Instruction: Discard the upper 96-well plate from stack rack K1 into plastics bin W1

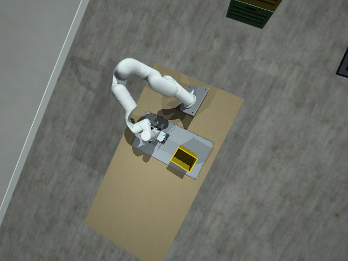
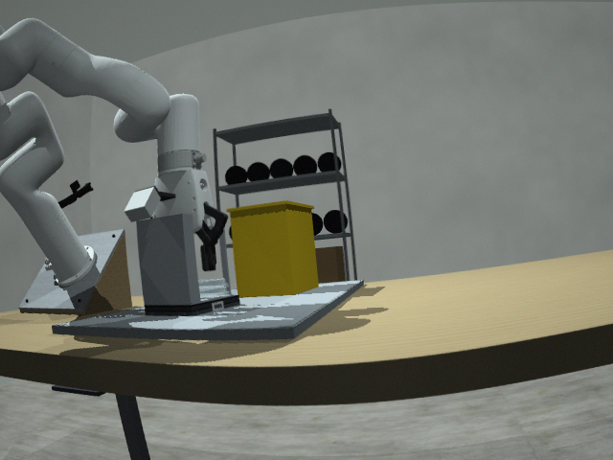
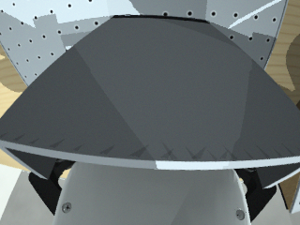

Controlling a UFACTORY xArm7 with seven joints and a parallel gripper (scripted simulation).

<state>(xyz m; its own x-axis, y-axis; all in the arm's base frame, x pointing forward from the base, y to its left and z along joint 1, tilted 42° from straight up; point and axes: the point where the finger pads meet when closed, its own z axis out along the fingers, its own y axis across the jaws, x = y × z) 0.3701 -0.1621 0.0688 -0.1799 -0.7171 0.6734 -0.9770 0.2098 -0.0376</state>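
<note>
The stack rack K1 [image 2: 168, 262] is a tall grey box on the grey perforated baseplate [image 2: 217, 319]. One of its side walls fills the wrist view and hides both 96-well plates there. In the exterior view a pale plate edge [image 2: 214, 286] shows low at the rack's open side; I cannot tell which plate it is. My gripper [image 2: 182, 255] is open and lowered over the rack, with the fingers straddling its upper part. One black finger [image 2: 208, 244] shows on the bin side and the other is hidden. The yellow bin W1 [image 2: 273, 247] [image 1: 184, 159] stands upright and empty beside the rack.
The arm's base sits on a wedge mount [image 2: 74, 277] left of the baseplate. A metal shelf with black balls [image 2: 284, 168] stands behind the table. A green crate [image 1: 250, 11] is on the floor far off.
</note>
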